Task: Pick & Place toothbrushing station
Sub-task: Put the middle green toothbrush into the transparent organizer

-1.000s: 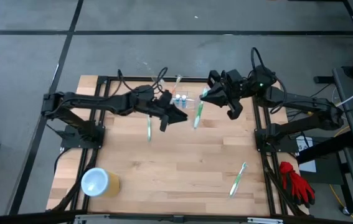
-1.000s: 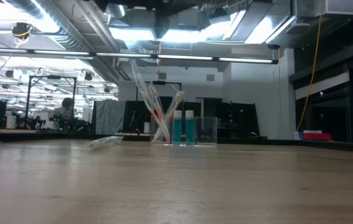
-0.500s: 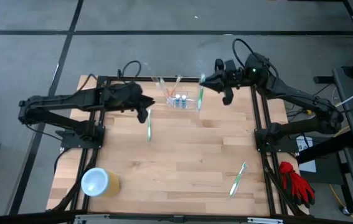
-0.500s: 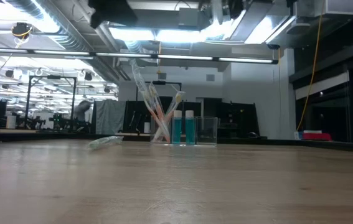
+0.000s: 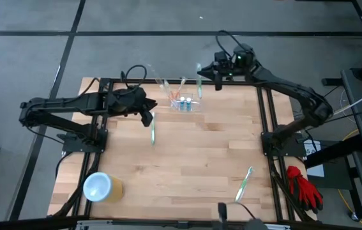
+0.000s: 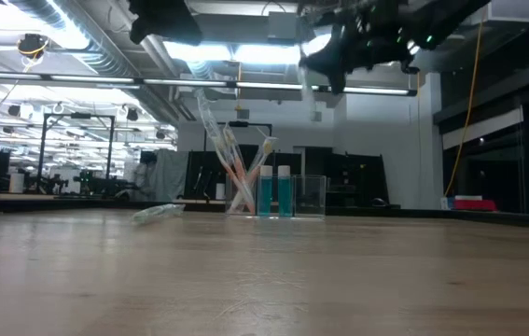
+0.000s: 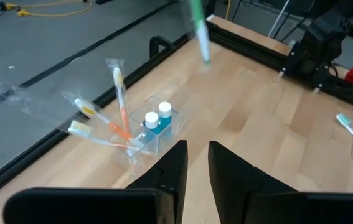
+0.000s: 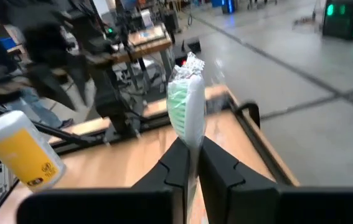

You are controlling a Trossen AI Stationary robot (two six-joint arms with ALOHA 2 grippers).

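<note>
Your toothbrushing station (image 5: pixel 185 102) is sitting upright around 12 o'clock on the table, a little clear plastic holder, holding two blue white-capped bottles and several brushes fanning out toward 10 o'clock.

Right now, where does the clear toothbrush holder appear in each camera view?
High view: clear toothbrush holder at the table's far edge, centre.
Low view: holder mid-picture, far across the table.
Left wrist view: holder ahead of the claw, centre-left.
Right wrist view: not in it.
Shared landmark: its two blue bottles.
</note>
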